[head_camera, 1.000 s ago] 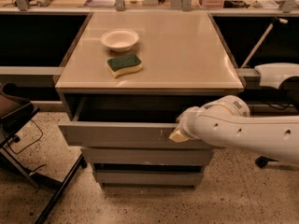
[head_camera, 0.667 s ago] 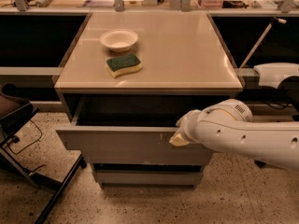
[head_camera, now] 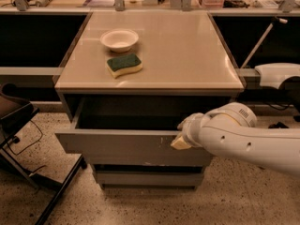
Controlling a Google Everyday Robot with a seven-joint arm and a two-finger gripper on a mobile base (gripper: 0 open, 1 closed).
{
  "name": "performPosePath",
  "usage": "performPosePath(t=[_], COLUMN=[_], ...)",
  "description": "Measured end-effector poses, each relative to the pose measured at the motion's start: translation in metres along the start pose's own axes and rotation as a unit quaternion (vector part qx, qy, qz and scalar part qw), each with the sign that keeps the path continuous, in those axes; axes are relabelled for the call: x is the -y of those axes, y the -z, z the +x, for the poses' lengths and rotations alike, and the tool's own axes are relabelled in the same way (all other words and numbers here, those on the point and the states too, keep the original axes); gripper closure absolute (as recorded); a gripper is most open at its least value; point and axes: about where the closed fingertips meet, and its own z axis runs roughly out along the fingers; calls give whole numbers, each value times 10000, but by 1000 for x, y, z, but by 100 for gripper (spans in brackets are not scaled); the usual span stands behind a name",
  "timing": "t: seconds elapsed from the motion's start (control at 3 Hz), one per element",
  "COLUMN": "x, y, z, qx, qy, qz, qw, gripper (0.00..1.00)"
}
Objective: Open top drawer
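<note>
The top drawer (head_camera: 117, 146) is a wide grey handle-less front, pulled out from the cabinet so that its shallow dark interior (head_camera: 131, 116) shows. My gripper (head_camera: 182, 137) comes in from the right on a white arm and sits at the drawer front's upper edge, right of centre. A cream finger pad (head_camera: 180, 143) lies against the front face. The rest of the gripper is hidden behind the wrist.
On the beige cabinet top (head_camera: 187, 55) stand a white bowl (head_camera: 119, 39) and a green-and-yellow sponge (head_camera: 124, 64). A lower grey drawer front (head_camera: 145, 178) sits below. A dark chair frame (head_camera: 18, 139) stands at the left. A speckled floor (head_camera: 225, 196) surrounds the cabinet.
The top drawer has slid further out toward the camera, and the gripper has moved with it at the front's upper edge.
</note>
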Motion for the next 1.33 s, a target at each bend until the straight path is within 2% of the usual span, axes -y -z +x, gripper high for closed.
performPosePath(t=[1.33], x=[-13], y=[16], z=[9], qx=[14], qy=[-96], qz=[28], qw=[9999], gripper=[100])
